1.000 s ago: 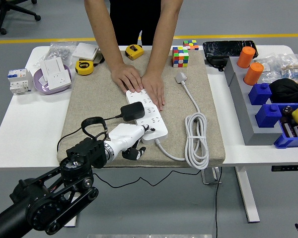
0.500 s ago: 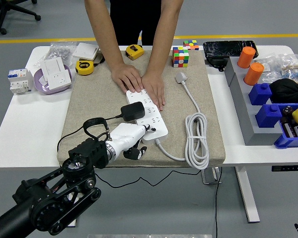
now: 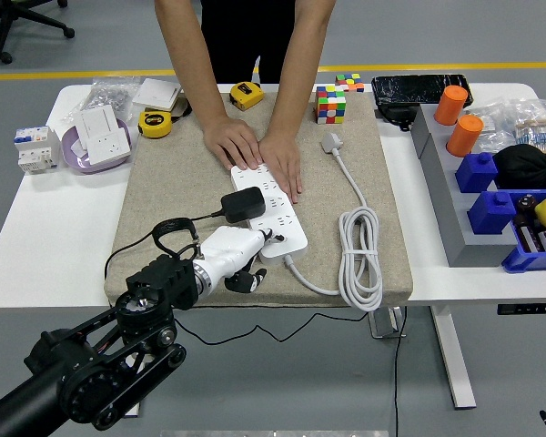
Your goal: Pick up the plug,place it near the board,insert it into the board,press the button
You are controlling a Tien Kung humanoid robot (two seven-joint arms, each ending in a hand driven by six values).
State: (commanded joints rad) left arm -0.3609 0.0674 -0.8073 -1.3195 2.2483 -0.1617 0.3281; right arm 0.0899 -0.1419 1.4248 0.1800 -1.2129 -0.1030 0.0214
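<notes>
Plug (image 3: 243, 203): you're looking at a black adapter block sitting plugged into the board's left side, its black cord trailing off toward the mat's near-left corner.
Board (image 3: 271, 212): you're seeing a white power strip lying flat and running diagonally across the middle of the mat, its white cable leaving the near end.
Button: it's not showing clearly enough for you to judge.

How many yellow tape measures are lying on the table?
2. One tape measure lies at the far left edge of the cloth mat; the other tape measure lies at the table's far edge, beside the person's arm. More could be hidden behind the arms.
</notes>
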